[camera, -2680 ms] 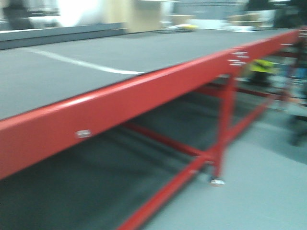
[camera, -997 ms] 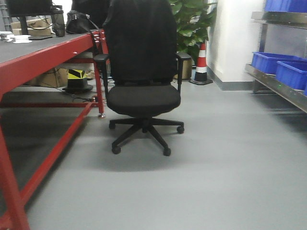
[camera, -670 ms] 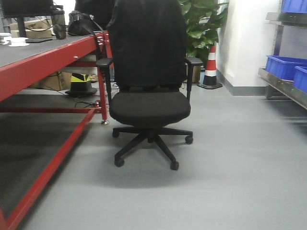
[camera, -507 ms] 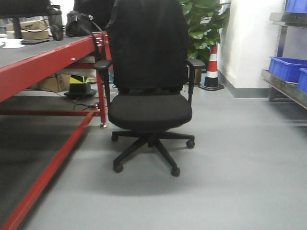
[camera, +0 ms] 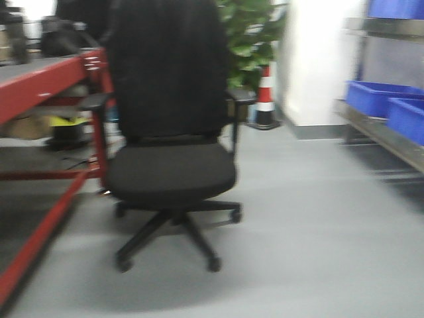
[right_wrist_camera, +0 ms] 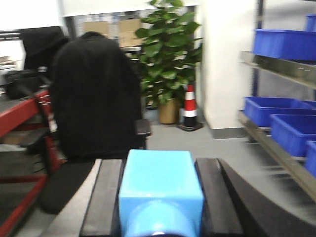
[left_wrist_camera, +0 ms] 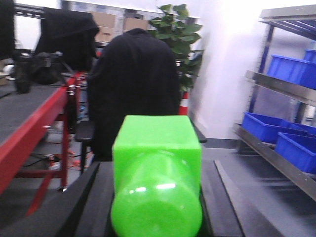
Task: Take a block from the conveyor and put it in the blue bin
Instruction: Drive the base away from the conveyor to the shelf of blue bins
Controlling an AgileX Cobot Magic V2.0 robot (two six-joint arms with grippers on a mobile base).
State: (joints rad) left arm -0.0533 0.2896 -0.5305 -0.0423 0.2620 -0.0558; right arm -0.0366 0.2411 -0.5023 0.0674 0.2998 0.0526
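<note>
In the right wrist view, a bright blue block sits between the black fingers of my right gripper, which is shut on it. My left gripper is shut on a bright green block that fills the space between its fingers. The conveyor's red frame runs along the left, and its grey belt shows in the left wrist view. Blue bins stand on a metal shelf rack at the right, also in the wrist views as blue bins and blue bins.
A black office chair stands close ahead, next to the conveyor's end. Behind it are a potted plant and a red-and-white traffic cone by a white wall. Grey floor stretches between the chair and the shelf rack.
The front view swung from the conveyor's side round to the chair and shelves. Since half a second ago the chair has grown larger, shifted left, and the picture has blurred.
</note>
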